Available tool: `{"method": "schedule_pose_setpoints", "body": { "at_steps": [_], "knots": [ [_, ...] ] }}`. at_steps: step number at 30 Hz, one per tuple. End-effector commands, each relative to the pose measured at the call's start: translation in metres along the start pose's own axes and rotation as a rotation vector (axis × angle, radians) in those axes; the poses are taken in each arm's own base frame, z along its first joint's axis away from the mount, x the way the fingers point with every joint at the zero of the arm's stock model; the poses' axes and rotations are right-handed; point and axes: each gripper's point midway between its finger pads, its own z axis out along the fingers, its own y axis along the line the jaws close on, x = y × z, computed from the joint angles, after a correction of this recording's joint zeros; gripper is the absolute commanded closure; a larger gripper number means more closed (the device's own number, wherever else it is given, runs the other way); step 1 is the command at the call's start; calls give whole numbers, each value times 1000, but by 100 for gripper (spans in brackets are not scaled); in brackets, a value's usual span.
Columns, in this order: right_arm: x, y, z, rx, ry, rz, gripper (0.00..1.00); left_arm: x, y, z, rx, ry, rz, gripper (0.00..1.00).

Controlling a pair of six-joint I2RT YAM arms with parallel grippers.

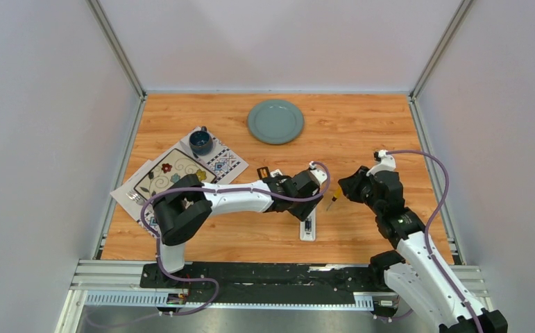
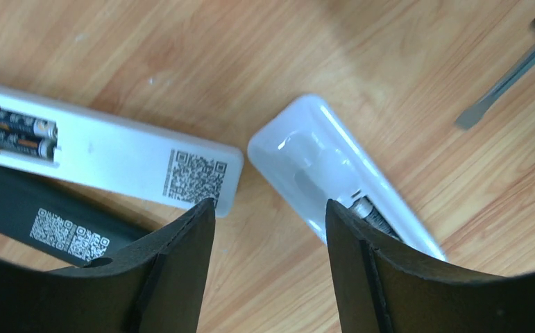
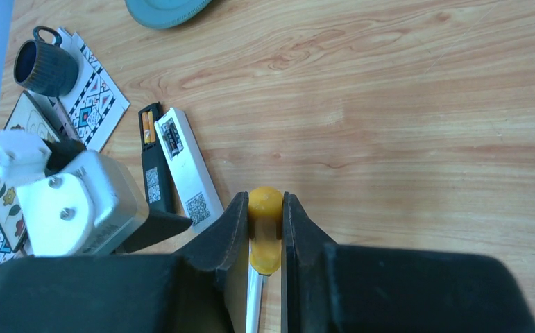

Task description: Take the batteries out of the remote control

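Three remotes lie back-up. In the left wrist view a white remote (image 2: 112, 156) has an open bay holding two dark, orange-tipped batteries (image 2: 14, 132). A black remote (image 2: 42, 222) lies beside it. A second white remote (image 2: 334, 166) shows one silvery battery (image 2: 374, 212) by my right finger. My left gripper (image 2: 271, 215) is open and empty, hovering over bare wood between the two white remotes. My right gripper (image 3: 265, 208) is shut on the yellow-handled screwdriver (image 3: 265, 232); its flat tip (image 2: 469, 116) hangs just right of the second remote.
A teal plate (image 1: 275, 121) sits at the back centre. A dark cup (image 1: 200, 141) stands on patterned mats (image 1: 174, 177) at the left. The near white remote (image 1: 307, 227) lies toward the front edge. The black remote's bay shows orange batteries (image 3: 146, 128).
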Motion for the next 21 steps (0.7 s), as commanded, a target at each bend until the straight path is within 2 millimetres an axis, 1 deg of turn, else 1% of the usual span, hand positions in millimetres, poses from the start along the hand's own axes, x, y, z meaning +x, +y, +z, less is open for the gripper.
{"method": "schedule_pose_setpoints", "body": {
  "at_steps": [1,4,6,8,9,14,15,16,17,18,19,20,21],
  "knots": [
    [4,5,-4,-39,29,2,100,-35,-18,-1,76,-68,39,33],
    [6,3,-3,-35,34,8,100,-44,-23,-3,102,-85,47,33],
    [5,4,-3,-35,33,13,100,-45,-23,-7,103,-86,44,32],
    [6,3,-3,-34,35,12,100,-47,-23,-17,113,-99,34,30],
    [4,4,-3,-36,32,10,100,-51,-25,-25,124,-114,16,30],
    [2,4,-3,-31,26,6,100,-27,-31,-36,177,-75,-102,27],
    [2,3,-2,-28,28,5,100,-15,-32,-36,187,-57,-118,27],
    [1,3,-2,-26,25,4,100,-9,-34,-36,201,-49,-130,26],
    [1,2,-2,-26,23,3,100,-9,-42,-37,239,-58,-159,26],
    [1,2,-2,-24,24,3,100,3,-43,-34,250,-38,-170,26],
    [0,0,-2,-19,20,1,100,7,-46,-32,266,-35,-183,26],
    [0,1,-2,-20,22,1,100,4,-53,-32,304,-48,-205,26],
    [-1,-1,-2,-15,19,1,100,10,-55,-28,314,-36,-211,26]
  ]
}}
